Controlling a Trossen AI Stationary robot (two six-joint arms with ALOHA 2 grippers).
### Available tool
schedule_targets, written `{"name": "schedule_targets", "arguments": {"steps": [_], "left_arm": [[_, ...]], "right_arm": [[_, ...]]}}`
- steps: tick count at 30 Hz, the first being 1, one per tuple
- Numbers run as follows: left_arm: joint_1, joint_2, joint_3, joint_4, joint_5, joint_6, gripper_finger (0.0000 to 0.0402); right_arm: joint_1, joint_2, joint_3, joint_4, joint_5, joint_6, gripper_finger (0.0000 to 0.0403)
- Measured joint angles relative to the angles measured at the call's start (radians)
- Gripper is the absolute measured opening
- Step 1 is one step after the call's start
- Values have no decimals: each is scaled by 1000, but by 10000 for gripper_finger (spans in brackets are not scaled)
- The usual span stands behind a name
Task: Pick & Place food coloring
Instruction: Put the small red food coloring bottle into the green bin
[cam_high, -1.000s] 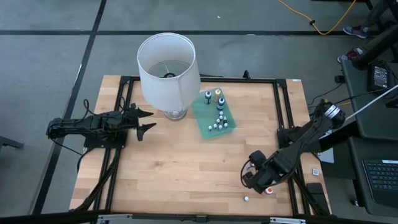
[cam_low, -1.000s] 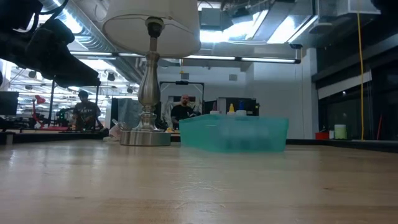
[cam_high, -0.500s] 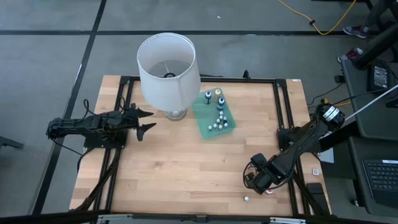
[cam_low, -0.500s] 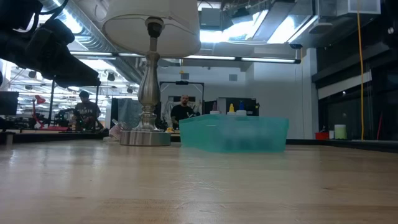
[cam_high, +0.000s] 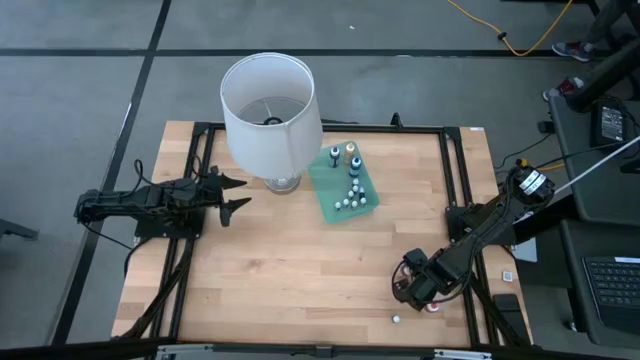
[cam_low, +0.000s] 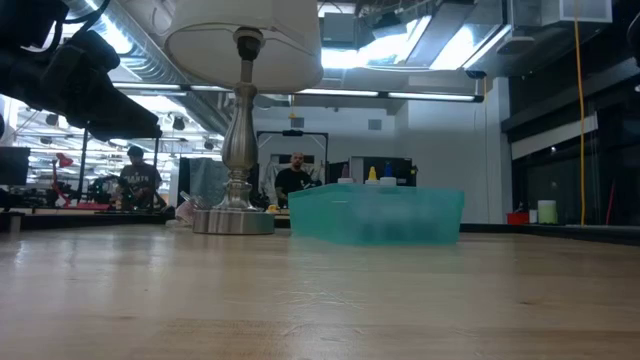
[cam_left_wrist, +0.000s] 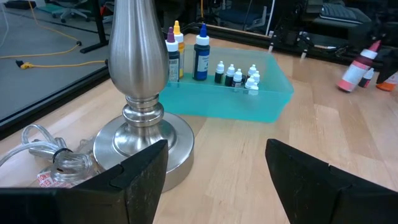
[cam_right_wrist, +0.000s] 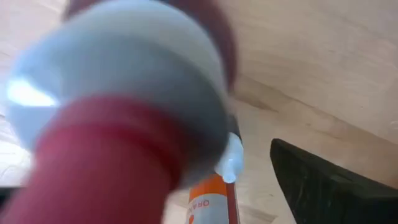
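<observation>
The food coloring bottles stand in a green tray (cam_high: 330, 200), also seen in the left wrist view (cam_left_wrist: 249, 109). Three more bottles are out near the table's near right corner. A red bottle (cam_high: 433, 306) fills the right wrist view (cam_right_wrist: 112, 155), white cap (cam_right_wrist: 124, 68) toward the camera. An orange-labelled one (cam_right_wrist: 211, 199) lies behind it. A tiny white-capped one (cam_high: 396, 320) rests on the wood. My right gripper (cam_high: 410, 292) hangs open over the red bottle; only one finger (cam_right_wrist: 329, 186) shows, apart from it. My left gripper (cam_high: 235, 195) waits open by the lamp base (cam_left_wrist: 143, 134). My right gripper stands close around the red bottle (cam_right_wrist: 112, 155), coming at it from above. The bottle hides the second finger, so I cannot tell whether the gripper touches it.
A big white lamp (cam_high: 270, 105) stands at the far left of the tray, its cord coiled beside the base (cam_left_wrist: 56, 158). Bare wood lies between the tray and my right gripper. Black frame rails (cam_high: 455, 180) run along the table's sides. People sit in the room behind.
My right gripper has moved a little toward the table's near edge and lower, closer to the red bottle. The left arm and the tray have kept still.
</observation>
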Motion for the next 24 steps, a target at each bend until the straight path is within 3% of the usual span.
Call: {"name": "schedule_targets", "arguments": {"steps": [10,24], "left_arm": [[0,0,0,0,0,0,265],[0,0,0,0,0,0,267]], "right_arm": [[0,0,0,14,-17,-2,208],[0,0,1,11,-17,-3,127]]}}
